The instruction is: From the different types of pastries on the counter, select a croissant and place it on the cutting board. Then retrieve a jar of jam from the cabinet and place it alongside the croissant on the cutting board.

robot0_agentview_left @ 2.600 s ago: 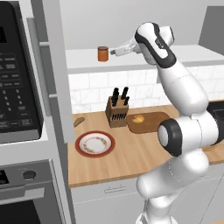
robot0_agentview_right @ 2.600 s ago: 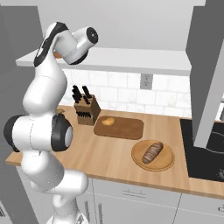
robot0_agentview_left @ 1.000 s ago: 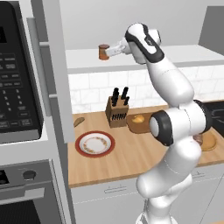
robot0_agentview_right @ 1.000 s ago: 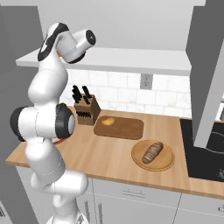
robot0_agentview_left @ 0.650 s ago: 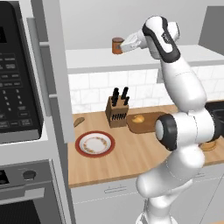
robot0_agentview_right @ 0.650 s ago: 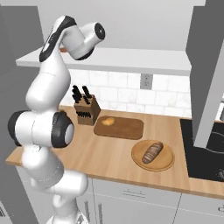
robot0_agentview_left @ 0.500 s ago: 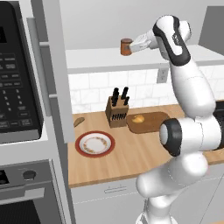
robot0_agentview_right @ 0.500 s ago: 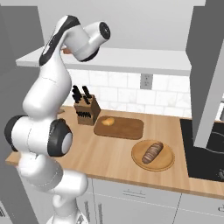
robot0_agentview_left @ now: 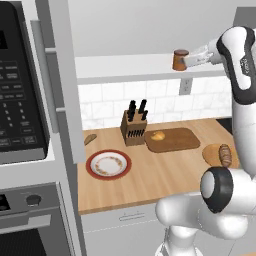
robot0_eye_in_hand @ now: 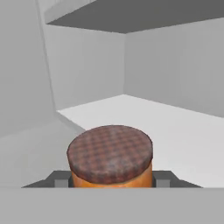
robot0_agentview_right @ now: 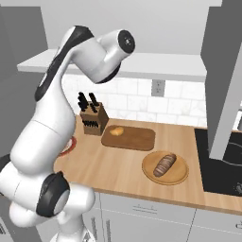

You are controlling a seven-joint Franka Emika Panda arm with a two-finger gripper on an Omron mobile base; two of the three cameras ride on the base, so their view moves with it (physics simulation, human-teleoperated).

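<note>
With the fingers (robot0_eye_in_hand: 60,178) clamped on the jar (robot0_agentview_left: 180,60), held upright above the shelf (robot0_agentview_left: 125,67), keep it level while lowering to the board (robot0_agentview_left: 172,139), setting it just beside the croissant (robot0_agentview_left: 158,135), not on it.

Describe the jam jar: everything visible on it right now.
The small round orange jam jar with a brown checked lid is short and cylindrical, its flat lid reddish-brown with a woven pattern. It stands upright, clamped between the fingers of the white arm's dark claw, which holds it at the sides. In the left base view it hangs by the open cabinet's white shelf, high above the wooden counter.
</note>
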